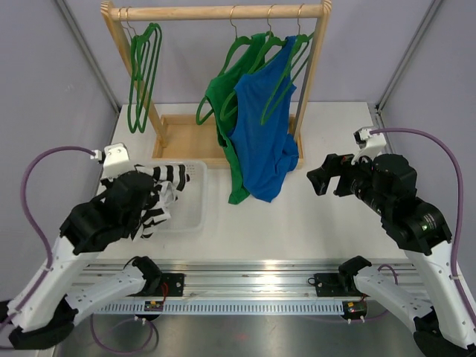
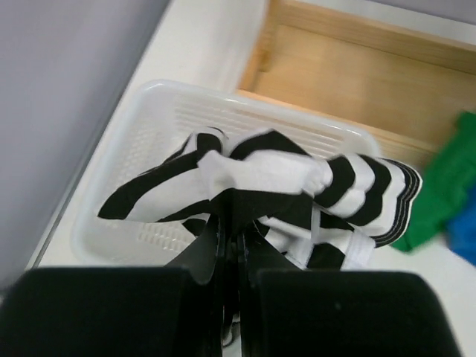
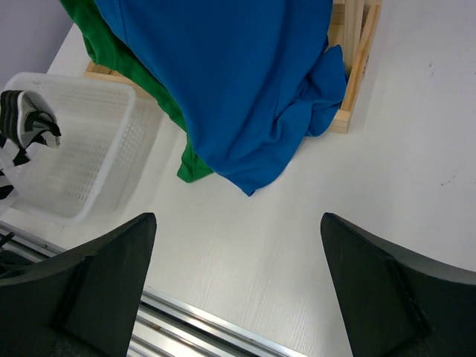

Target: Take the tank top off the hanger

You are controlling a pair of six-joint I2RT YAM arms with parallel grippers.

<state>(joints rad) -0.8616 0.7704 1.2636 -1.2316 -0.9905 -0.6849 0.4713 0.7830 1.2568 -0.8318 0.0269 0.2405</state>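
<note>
Striped black-and-white tank top (image 2: 282, 178), bunched, pinched in my left fingers (image 2: 207, 253) over the white basket (image 2: 149, 97). Blue top (image 1: 260, 141) and green top (image 1: 222, 93) hang on hangers (image 1: 245, 44).

No text, brand, number or sign can be read in any view. Only a black-and-white pattern is carried by the striped tank top (image 2: 282, 171), and plain cloth is shown by the blue tank top (image 3: 223, 74). Small coloured marks are noted on the rail (image 1: 245, 286) near the arm bases, too small to be made out.
</note>
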